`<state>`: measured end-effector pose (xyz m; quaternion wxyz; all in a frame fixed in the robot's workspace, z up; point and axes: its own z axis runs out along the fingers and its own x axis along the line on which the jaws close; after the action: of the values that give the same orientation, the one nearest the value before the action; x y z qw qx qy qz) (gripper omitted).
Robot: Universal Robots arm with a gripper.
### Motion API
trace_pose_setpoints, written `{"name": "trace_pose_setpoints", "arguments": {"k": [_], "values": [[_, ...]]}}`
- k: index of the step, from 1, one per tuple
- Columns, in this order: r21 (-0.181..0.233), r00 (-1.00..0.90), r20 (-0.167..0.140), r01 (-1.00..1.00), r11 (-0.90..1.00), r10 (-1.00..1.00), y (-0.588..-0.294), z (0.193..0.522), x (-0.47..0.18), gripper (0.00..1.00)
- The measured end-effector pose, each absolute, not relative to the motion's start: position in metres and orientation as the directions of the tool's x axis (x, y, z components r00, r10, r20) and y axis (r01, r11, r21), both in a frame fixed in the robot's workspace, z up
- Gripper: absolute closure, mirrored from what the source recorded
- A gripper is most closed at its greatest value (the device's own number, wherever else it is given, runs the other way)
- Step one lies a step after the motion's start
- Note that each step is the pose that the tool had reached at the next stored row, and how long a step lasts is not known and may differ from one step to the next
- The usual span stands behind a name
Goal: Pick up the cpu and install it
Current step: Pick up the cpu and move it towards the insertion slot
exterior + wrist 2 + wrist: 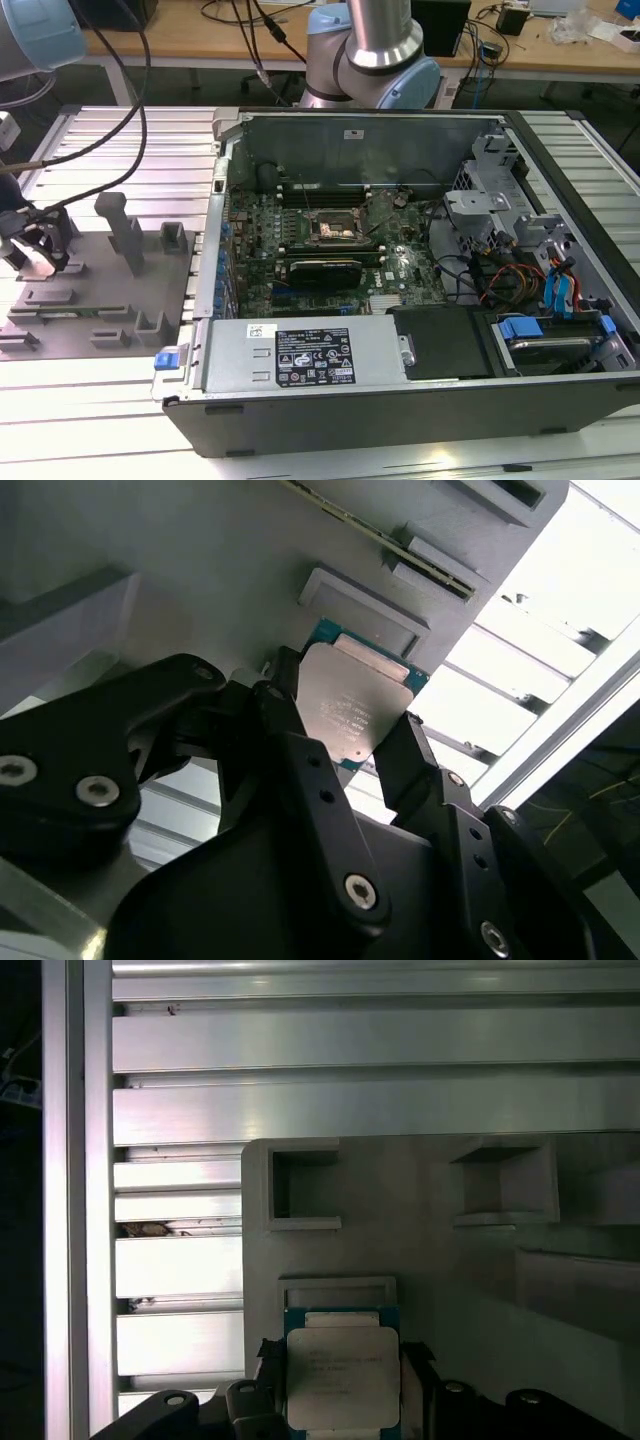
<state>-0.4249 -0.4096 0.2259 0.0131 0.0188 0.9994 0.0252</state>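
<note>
Second wrist view gives us our worry: the tool (345,722) is clenched on the cpu (352,700) by two thin opposite edges only, so a tilt could let it slip out or snag the raised rim on the tray (200,560) beside it. The cpu sits squarely between the fingers, over the tray; they touch it.

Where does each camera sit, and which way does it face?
Exterior view: off the arm, looking down on the open computer case, grey tray and slatted table; shows the arm, with the hand over the tray.
First wrist view: at the wrist, facing straight down on tray and table; fingers flank the cpu.
Second wrist view: at the wrist, angled along the fingers toward the cpu.
Shared: both wrist views show the hand gripping the cpu.
</note>
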Motion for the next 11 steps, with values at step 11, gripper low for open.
{"name": "trace_pose_setpoints", "arguments": {"k": [11], "values": [[0.051, -0.999, -0.025, 0.037, 0.998, 0.038, -0.409, 0.243, -0.425, 0.45]]}}
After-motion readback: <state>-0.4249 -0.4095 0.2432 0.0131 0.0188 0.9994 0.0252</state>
